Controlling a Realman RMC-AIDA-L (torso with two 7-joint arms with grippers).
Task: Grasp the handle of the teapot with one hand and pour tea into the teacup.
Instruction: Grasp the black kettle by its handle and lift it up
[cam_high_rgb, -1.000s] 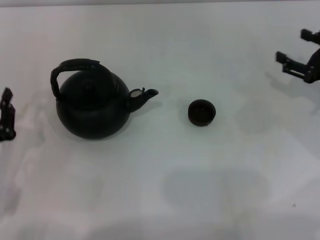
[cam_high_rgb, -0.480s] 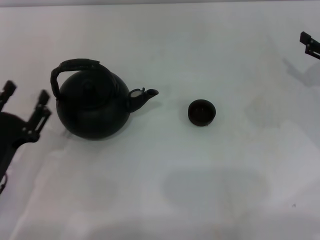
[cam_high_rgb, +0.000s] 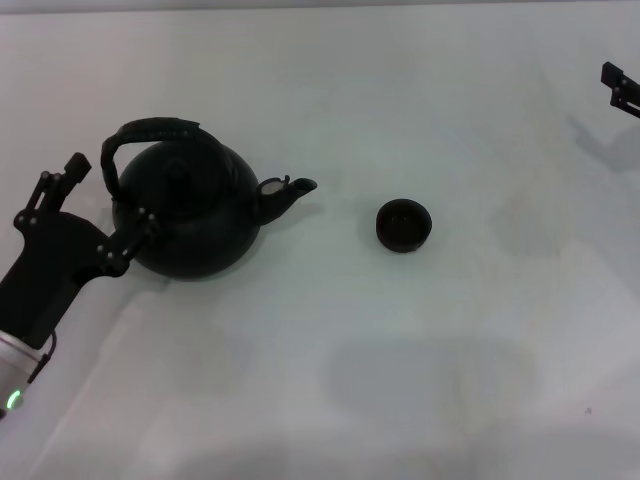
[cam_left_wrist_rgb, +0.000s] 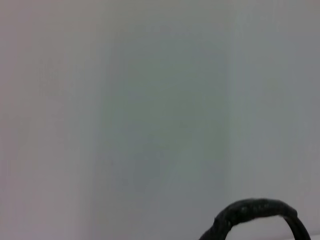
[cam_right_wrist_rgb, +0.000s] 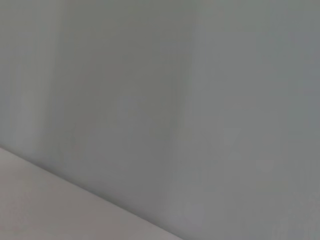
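The right hand (cam_high_rgb: 620, 87) is being cut off by the head view's right edge, so its fingers are not being shown whole; part of the teapot (cam_high_rgb: 190, 215) is being covered by one finger of the left hand (cam_high_rgb: 105, 205); whether that finger is touching the pot is not being made clear; in the left wrist view only the top of the handle (cam_left_wrist_rgb: 257, 210) is being shown, the rest being cropped by the picture's edge.
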